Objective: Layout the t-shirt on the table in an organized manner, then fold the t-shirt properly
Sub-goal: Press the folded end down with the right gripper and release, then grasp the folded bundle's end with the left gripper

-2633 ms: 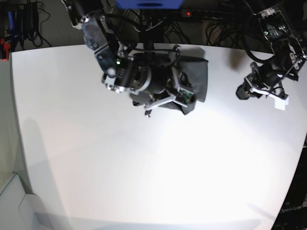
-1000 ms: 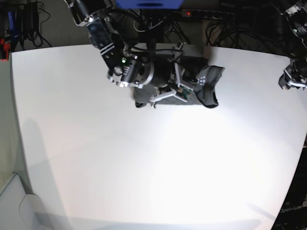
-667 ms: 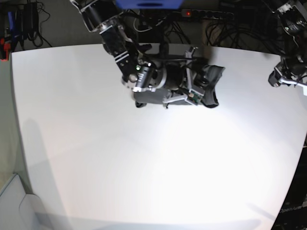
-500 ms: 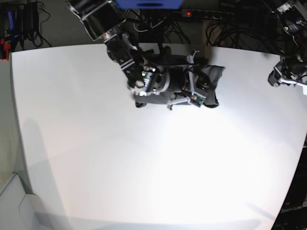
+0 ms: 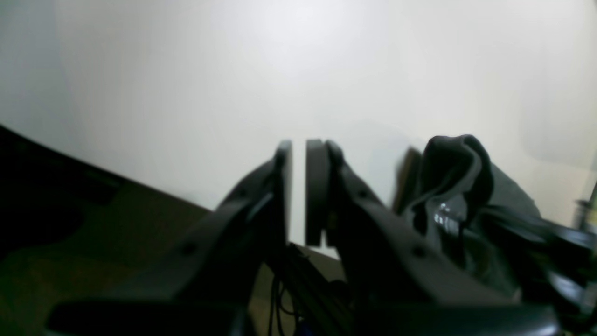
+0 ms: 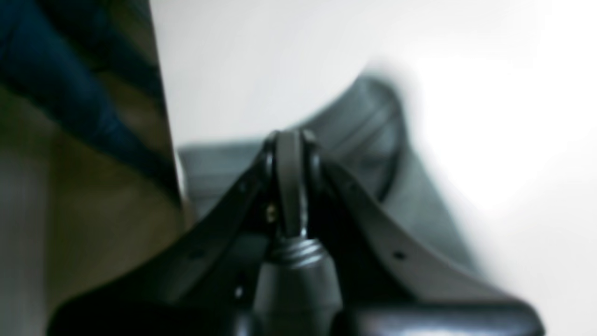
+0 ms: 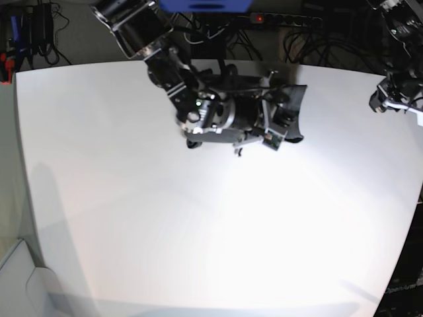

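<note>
The dark grey t-shirt [image 7: 295, 111] lies bunched at the back middle of the white table [image 7: 198, 218], mostly hidden under my right arm. Its right flap curls upward. My right gripper [image 6: 289, 140] is shut, with a strip of grey cloth pinched between its fingers and more of the t-shirt [image 6: 373, 149] spread below. In the base view that gripper [image 7: 281, 123] sits at the flap. My left gripper [image 5: 298, 149] is shut with nothing between its pads, hovering over the table's back right part. To its side I see the raised flap of the t-shirt [image 5: 459, 163].
Cables and a power strip with a red light [image 7: 258, 18] run behind the table's back edge. A blue block [image 7: 205, 5] sits at the top centre. A grey surface [image 7: 20, 277] lies beyond the table's lower left corner.
My right arm has swung right and lower over the t-shirt, and the right flap has shifted right and curled up. My left arm drew back to the table's back right part and stays there.
</note>
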